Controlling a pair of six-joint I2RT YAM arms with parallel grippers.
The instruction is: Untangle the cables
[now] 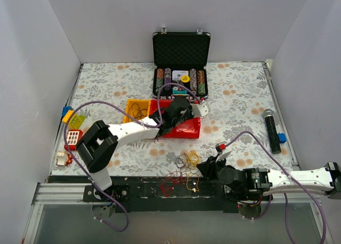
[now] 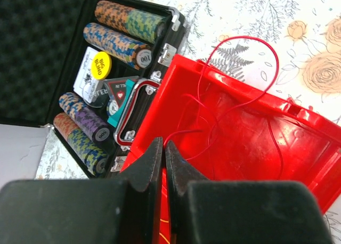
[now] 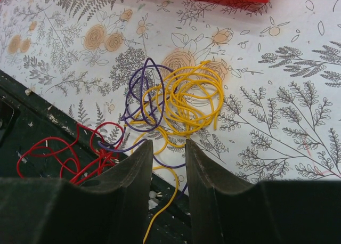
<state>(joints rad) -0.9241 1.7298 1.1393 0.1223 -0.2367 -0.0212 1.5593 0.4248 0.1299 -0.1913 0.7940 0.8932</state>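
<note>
Left hand (image 2: pixel 164 143) clenched, jaws all but touching, pinching a red cable (image 2: pixel 246 37) at the fingertips. From there, that cable down into the red bin (image 2: pixel 298 132) and up in 1 wide loop over its far rim, above the flowered table (image 2: pixel 250 9). Just beside the bin, an open poker chip case (image 2: pixel 53 52) with rows of chips. In the top view, left arm stretched across to the bin at mid-table. Right beside the bin on its left, a yellow bin (image 1: pixel 129 103) holding dark wire loops (image 1: pixel 141 112).

Right hand (image 3: pixel 169 145) released, 2 fingers apart with a clear gap, grasping nothing, low over the near edge of the table. Ahead of it, 3 bunches:
- a yellow cable (image 3: pixel 213 89) coiled on the table;
- a purple cable (image 3: pixel 139 95) overlapping the yellow one's left side;
- a red bunch (image 3: pixel 98 159) lying mostly on the black front rail (image 3: pixel 32 111), crossed by a purple strand.

1 yellow strand trailing back beneath the gap between the fingers, onto the rail.
</note>
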